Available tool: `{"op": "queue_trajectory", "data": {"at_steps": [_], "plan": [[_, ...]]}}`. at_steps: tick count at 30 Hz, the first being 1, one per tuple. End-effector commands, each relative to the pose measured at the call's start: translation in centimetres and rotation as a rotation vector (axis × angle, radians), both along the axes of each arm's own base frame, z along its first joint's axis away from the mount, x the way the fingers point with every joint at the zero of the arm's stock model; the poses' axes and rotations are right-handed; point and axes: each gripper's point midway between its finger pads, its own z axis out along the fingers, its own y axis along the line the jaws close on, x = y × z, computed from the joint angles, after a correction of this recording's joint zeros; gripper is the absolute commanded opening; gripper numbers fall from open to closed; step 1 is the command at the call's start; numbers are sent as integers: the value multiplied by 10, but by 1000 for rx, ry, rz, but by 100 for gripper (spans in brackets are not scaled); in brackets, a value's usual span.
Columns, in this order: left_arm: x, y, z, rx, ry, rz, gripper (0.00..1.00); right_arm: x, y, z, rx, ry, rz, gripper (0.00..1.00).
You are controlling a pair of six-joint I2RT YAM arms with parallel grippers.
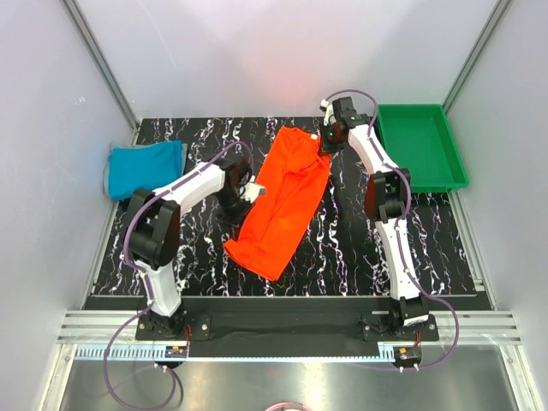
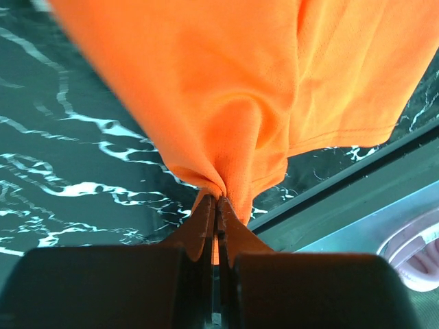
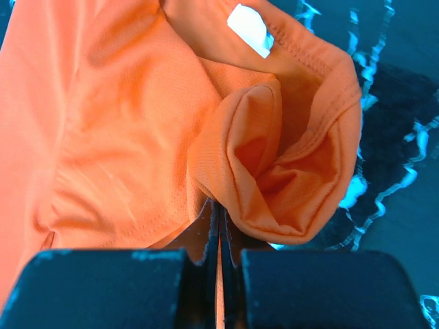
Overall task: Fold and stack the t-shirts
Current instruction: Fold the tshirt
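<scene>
Plain white panel walls (aluminium struts at the corners) enclose a black, white-veined marble-patterned tabletop.

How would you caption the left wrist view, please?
Left gripper, jaws shut, pinching a bunched fold of orange-red t-shirt above the marbled table.

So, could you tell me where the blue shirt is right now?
In the top view the blue shirt lies at the table's far-left edge, just beyond the left arm and apart from the orange shirt.

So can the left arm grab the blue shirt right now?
Probably not yet: the left end effector is shut on the orange shirt. The blue shirt lies nearby with nothing between.
</scene>
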Motion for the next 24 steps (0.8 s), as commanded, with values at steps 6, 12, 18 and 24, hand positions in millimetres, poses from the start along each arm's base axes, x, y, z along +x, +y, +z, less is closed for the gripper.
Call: {"op": "queue_trajectory", "data": {"at_steps": [6, 12, 18, 24], "plan": [[9, -3, 12, 9, -72, 2, 0, 12, -18, 29, -84, -94, -15, 0], [9, -10, 18, -29, -66, 1, 0, 21, -60, 48, -134, -128, -102, 14], [35, 2, 38, 14, -209, 3, 90, 9, -85, 66, -207, -124, -163, 65], [88, -8, 77, -17, -390, 15, 92, -25, -64, 128, -53, -126, -141, 68]]}}
